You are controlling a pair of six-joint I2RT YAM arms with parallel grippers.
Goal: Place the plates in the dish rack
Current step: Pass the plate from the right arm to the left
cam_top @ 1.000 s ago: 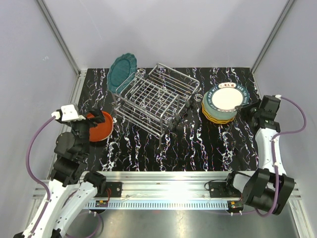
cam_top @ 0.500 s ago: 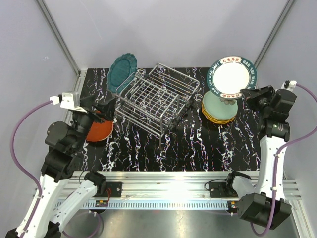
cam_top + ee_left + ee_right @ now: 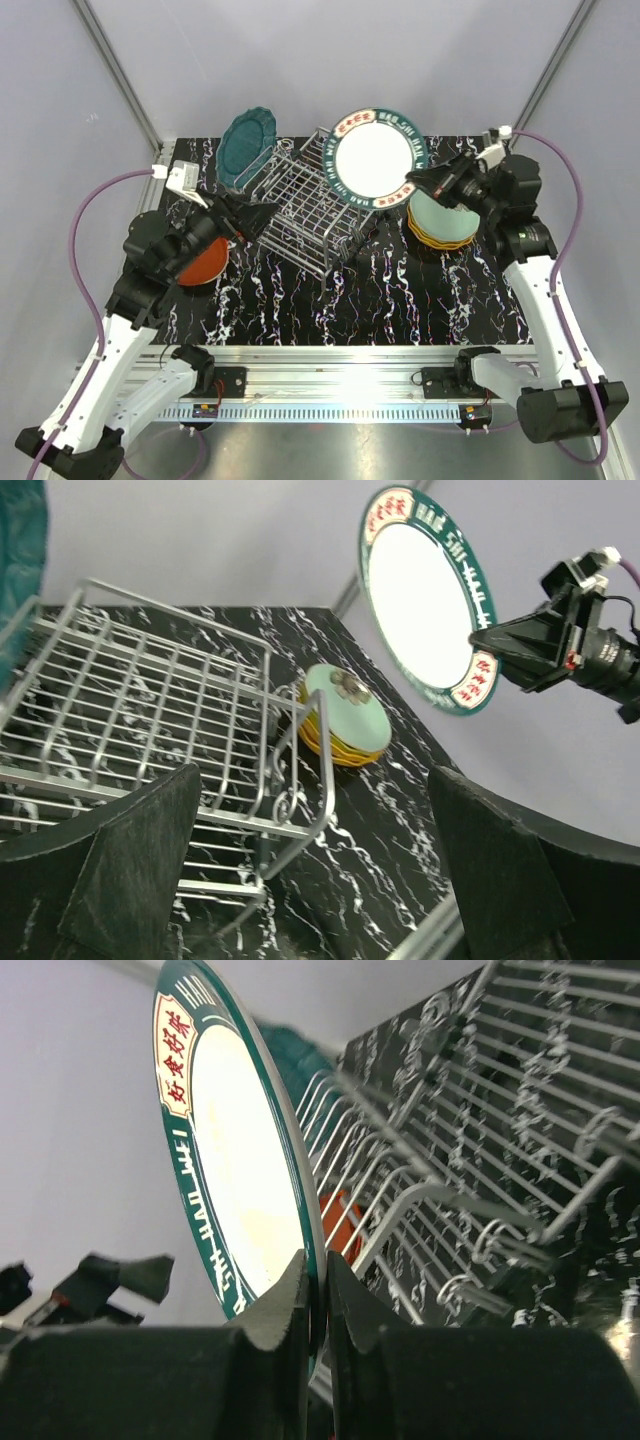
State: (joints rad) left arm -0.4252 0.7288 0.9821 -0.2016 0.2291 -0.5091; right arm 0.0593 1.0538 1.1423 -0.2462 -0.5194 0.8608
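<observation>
The cream plate (image 3: pixel 378 158) with the green rim hangs upright in the air above the right end of the dish rack (image 3: pixel 300 205), its edge clenched between the fingers of my right gripper (image 3: pixel 316 1272). My left gripper (image 3: pixel 252 213) hovers at the rack's left side, jaws spread wide with nothing between them. Right of the rack sits the stack (image 3: pixel 440 222) of other plates, a mint green one on top; left of it lies the red-orange plate (image 3: pixel 205 262); and the teal plate (image 3: pixel 246 146) stands at its far left end, seemingly leaning on the wires.
</observation>
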